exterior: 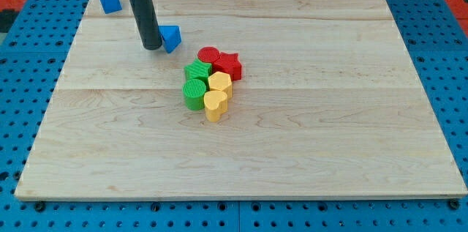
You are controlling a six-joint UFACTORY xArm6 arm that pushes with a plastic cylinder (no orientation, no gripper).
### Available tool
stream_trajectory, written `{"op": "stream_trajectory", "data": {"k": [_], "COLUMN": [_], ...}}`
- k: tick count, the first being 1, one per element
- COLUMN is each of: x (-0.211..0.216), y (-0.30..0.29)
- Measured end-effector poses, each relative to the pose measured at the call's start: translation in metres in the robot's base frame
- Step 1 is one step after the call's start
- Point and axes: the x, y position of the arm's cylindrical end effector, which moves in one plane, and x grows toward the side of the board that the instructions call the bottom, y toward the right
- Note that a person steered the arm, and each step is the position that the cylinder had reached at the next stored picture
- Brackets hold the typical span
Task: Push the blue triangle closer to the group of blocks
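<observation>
The blue triangle [172, 38] lies on the wooden board [322, 115], up and left of the group of blocks. My tip [152, 45] rests right against the triangle's left side. The group sits near the board's middle: a red round block [208, 55], a red star [228, 64], a green star-like block [197, 71], a green round block [194, 94], a yellow block [220, 83] and a yellow heart [215, 105], all packed together. A narrow gap separates the triangle from the red round block.
A blue cube [110, 0] stands alone at the board's top left corner. Blue pegboard [29, 56] surrounds the board on all sides.
</observation>
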Motion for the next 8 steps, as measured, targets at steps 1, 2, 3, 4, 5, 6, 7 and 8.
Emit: {"op": "stream_trajectory", "data": {"k": [1,2,3,4,5,6,7,8], "x": [-0.012,-0.060,-0.057,-0.027,-0.005,-0.022,-0.017,-0.003], "y": [-0.039,-0.052,0.034,0.039,0.032,0.004,-0.028,-0.028]}}
